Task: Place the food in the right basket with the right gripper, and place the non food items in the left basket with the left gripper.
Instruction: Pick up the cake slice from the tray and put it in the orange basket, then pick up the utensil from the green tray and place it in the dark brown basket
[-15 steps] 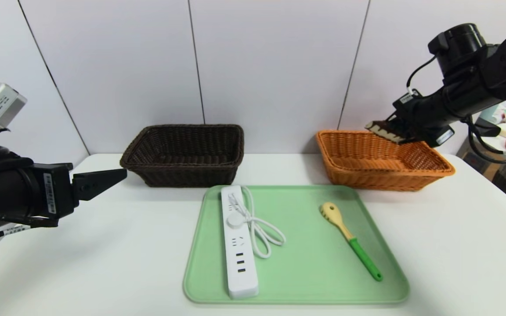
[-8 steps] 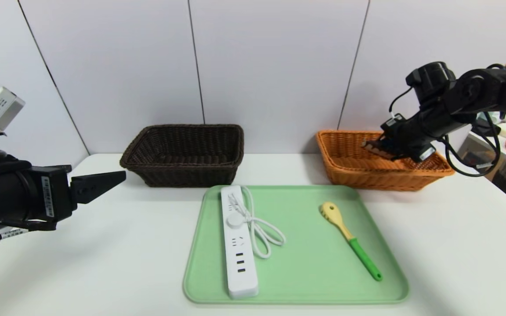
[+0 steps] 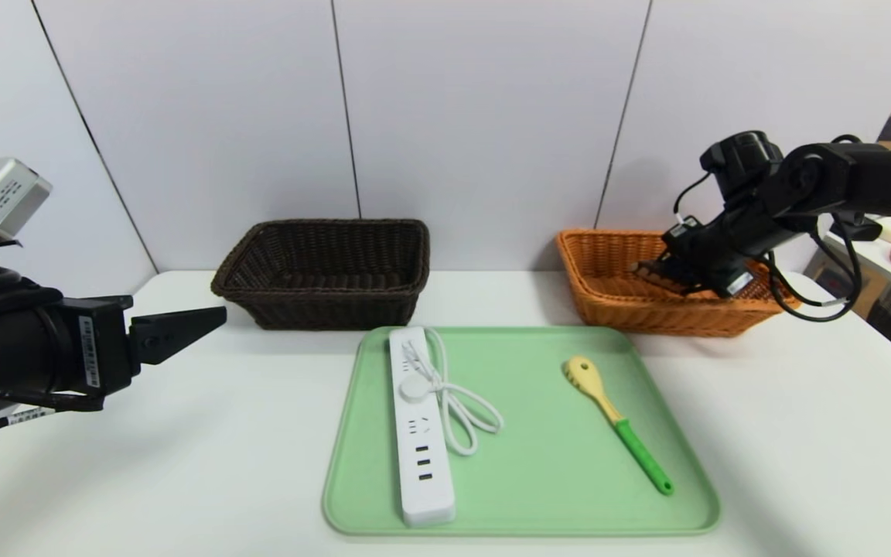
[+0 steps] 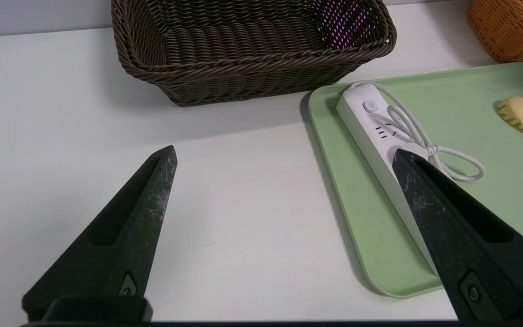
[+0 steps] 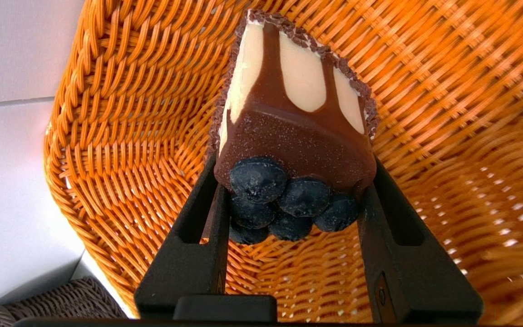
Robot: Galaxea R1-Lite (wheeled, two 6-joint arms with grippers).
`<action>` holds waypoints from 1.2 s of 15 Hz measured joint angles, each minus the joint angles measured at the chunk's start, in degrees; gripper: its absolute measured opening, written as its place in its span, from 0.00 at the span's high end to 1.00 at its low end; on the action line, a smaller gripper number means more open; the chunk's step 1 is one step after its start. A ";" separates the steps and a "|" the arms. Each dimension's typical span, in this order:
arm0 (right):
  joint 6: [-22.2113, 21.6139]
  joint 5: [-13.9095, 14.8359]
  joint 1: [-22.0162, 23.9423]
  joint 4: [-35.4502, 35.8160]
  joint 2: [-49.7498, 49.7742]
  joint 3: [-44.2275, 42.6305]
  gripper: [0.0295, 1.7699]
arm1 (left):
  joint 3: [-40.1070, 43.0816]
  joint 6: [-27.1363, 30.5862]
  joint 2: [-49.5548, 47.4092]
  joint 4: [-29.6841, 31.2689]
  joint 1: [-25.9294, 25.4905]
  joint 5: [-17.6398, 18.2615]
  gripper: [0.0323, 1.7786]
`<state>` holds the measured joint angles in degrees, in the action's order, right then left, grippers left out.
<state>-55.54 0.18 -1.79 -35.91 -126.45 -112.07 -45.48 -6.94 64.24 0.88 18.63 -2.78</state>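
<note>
The toy cake slice [image 5: 295, 122] hangs inside the orange wicker basket [image 3: 616, 267], above its woven floor, and I cannot tell if it touches the weave yet. The right gripper [image 5: 291, 200] holds it: the two black fingers [image 5: 391, 218] press on both sides of the slice, close to the blueberries, so the slice sticks out in front of them with its broad end towards the left side of the basket. I think it is held like this so that it can be lowered into the basket and then let go without falling outside. From the head view the right arm reaches over the right end and tilts downward into the basket.

The non-food items wait on the green tray [image 3: 538, 503]: the white power strip [image 3: 421, 449] with its coiled cord lies on the left part, and the yellow pasta spoon [image 3: 617, 422] with the green handle lies on the right part, well apart from the strip. The dark brown wicker basket [image 3: 326, 271] stands behind the tray's left corner. The left gripper [image 4: 284, 156] is parked at the left side above the surface, its fingers spread wide and holding nothing, probably waiting for its turn.

The surface [image 3: 182, 433] is a white, smooth table. Behind it is a pale panelled wall [image 3: 476, 116], and at the far right some other clutter shows.
</note>
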 joint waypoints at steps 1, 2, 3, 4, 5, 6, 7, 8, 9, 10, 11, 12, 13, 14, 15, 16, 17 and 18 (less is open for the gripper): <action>0.02 -0.02 0.09 0.11 -0.10 0.00 0.56 | 0.00 -0.02 0.00 0.00 0.00 0.00 0.05; 0.06 -0.05 0.20 0.09 -0.21 -0.02 0.56 | 0.01 0.02 0.00 0.00 0.00 0.00 0.05; 0.15 -0.18 0.30 0.06 -0.32 -0.02 0.56 | 0.01 0.05 0.00 0.00 0.00 0.02 0.05; 0.20 -0.28 0.39 -0.02 -0.41 -0.02 0.56 | 0.04 0.05 0.00 0.00 0.00 0.00 0.05; 0.44 -0.28 0.45 -0.09 -0.45 -0.02 0.56 | 0.04 0.05 0.00 -0.02 0.00 0.00 0.05; 0.77 -0.29 0.50 -0.09 -0.48 -0.02 0.56 | 0.04 0.09 0.00 -0.02 0.00 0.02 0.05; 0.96 -0.28 0.50 0.02 -0.48 -0.02 0.53 | 0.04 0.13 0.00 -0.02 0.00 0.00 0.05; 1.00 -0.29 0.52 0.13 -0.45 -0.02 0.47 | 0.04 0.13 0.00 -0.02 0.00 0.02 0.05; 1.02 -0.32 0.65 0.67 -0.43 -0.02 0.41 | 0.01 0.13 0.02 -0.02 0.00 0.00 0.05; 1.02 -0.32 0.76 0.91 -0.37 -0.02 0.36 | 0.01 0.13 0.02 -0.02 0.00 0.00 0.05; 1.02 -0.34 0.94 0.98 -0.32 -0.02 0.32 | 0.01 0.13 0.02 -0.02 0.00 0.02 0.05; 1.02 -0.39 1.08 0.94 -0.28 -0.02 0.28 | 0.01 0.07 0.02 -0.02 0.00 0.00 0.05; 1.00 -0.45 1.17 0.94 -0.23 -0.02 0.25 | 0.01 0.07 0.02 -0.02 0.00 0.00 0.05; 1.05 -0.43 1.30 0.96 -0.21 -0.02 0.23 | 0.01 0.09 0.02 -0.02 0.00 0.00 0.05; 1.02 -0.43 1.35 0.89 -0.20 0.00 0.21 | 0.04 0.13 0.02 -0.02 0.00 0.00 0.05; 1.05 -0.48 1.35 0.85 -0.17 0.00 0.19 | 0.04 0.13 0.02 -0.02 0.00 0.00 0.05; 1.02 -0.69 1.35 0.88 -0.17 0.00 0.17 | 0.04 0.13 0.02 -0.02 0.00 0.00 0.05; 1.00 -0.84 1.35 0.85 -0.17 0.00 0.15 | 0.06 0.11 0.02 -0.02 0.00 0.02 0.05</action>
<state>-54.54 -0.66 -0.44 -35.06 -126.62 -112.07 -45.42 -6.83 64.27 0.85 18.63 -2.76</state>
